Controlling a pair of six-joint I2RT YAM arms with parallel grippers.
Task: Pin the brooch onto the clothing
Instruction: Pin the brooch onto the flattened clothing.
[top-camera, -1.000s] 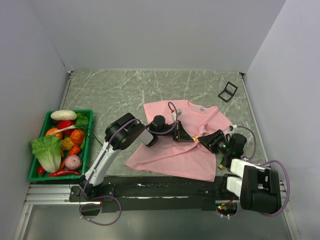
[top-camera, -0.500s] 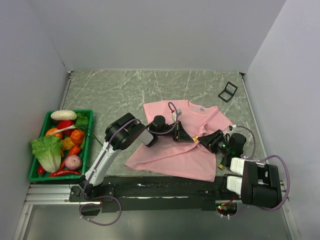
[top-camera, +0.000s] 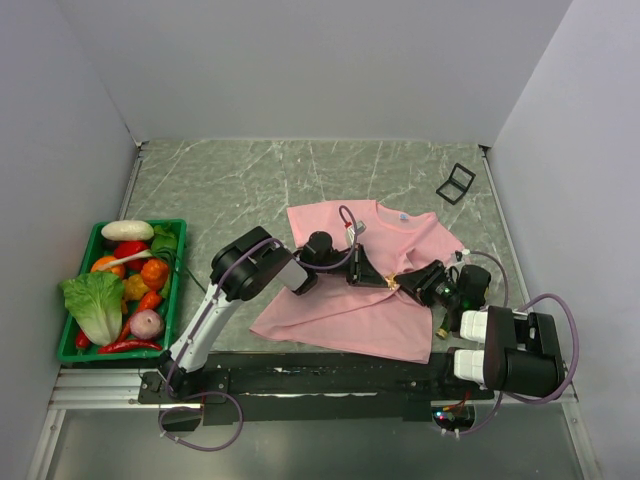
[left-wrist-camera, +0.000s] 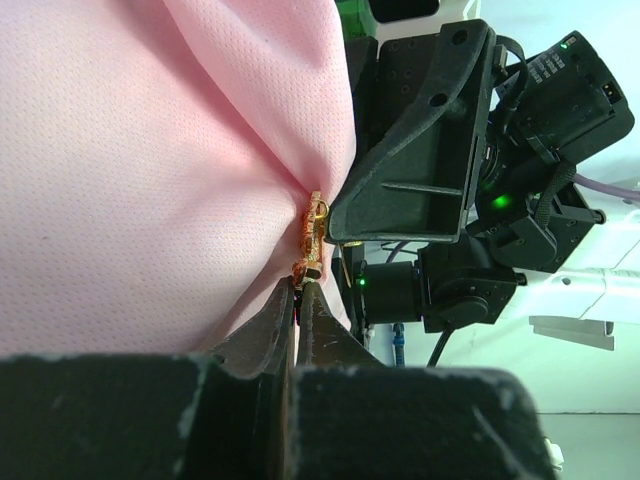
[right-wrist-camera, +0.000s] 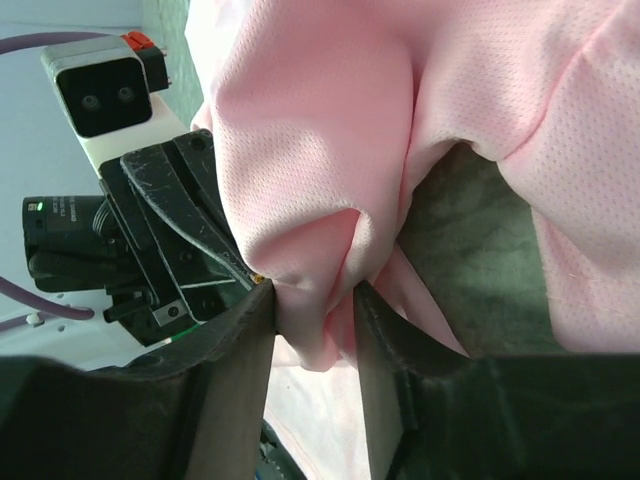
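The clothing (top-camera: 330, 305) is a light pink T-shirt spread on the table, with a fold pulled up at its right middle. My left gripper (top-camera: 383, 279) reaches in from the left and is shut on the brooch (left-wrist-camera: 313, 232), a tiny orange-gold pin pressed against the fabric (left-wrist-camera: 150, 150). In the left wrist view its tips (left-wrist-camera: 301, 288) grip the brooch's lower end. My right gripper (top-camera: 404, 285) faces it from the right and is closing on a raised fold of the shirt (right-wrist-camera: 320, 130); the fold fills the gap between its jaws (right-wrist-camera: 315, 298). The brooch is barely visible in the top view.
A green basket (top-camera: 176, 262) of vegetables stands at the left edge. A small black frame-like object (top-camera: 456, 183) lies at the back right. A small brown item (top-camera: 441, 331) lies near the right arm. Grey walls enclose the table.
The right arm's rear links have shifted slightly left and up. Both grippers stay together at the fold, and the brooch still shows in the top view.
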